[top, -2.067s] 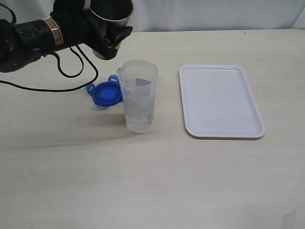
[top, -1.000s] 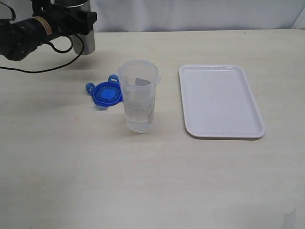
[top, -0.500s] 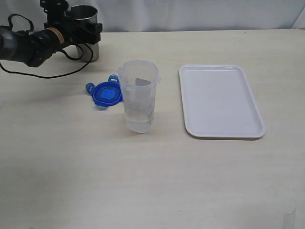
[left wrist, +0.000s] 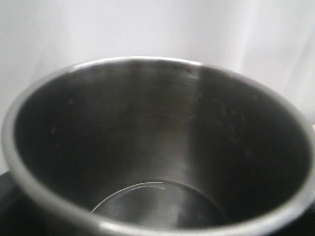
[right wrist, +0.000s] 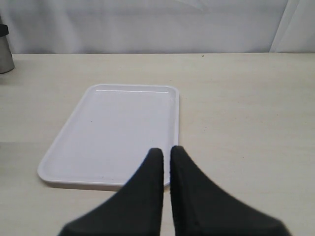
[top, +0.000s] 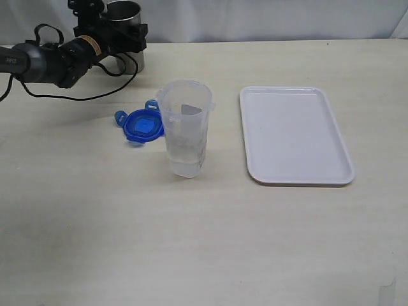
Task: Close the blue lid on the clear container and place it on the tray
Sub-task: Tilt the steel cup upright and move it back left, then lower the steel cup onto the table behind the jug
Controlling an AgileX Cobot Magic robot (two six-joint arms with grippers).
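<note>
The clear container (top: 185,127) stands upright and uncovered in the middle of the table, with a little clear liquid at its bottom. The blue lid (top: 143,125) lies flat on the table just to its left, touching or nearly touching it. To the right lies the white tray (top: 294,134), bare, which the right wrist view also shows (right wrist: 113,128). My left gripper (top: 122,35) is at the far back left, shut on a grey steel cup (top: 127,14) held upright; the cup's inside (left wrist: 157,147) fills the left wrist view. My right gripper (right wrist: 166,151) is shut and empty near the tray's edge.
The left arm and its black cable (top: 76,95) stretch along the table's back left. The steel cup's side (right wrist: 4,49) shows at the far edge of the right wrist view. A white curtain backs the table.
The left gripper carried the steel cup from a tilted pose above the lid and container away to the back left, set it upright, and has drifted slightly right. Container, lid and tray have not moved.
</note>
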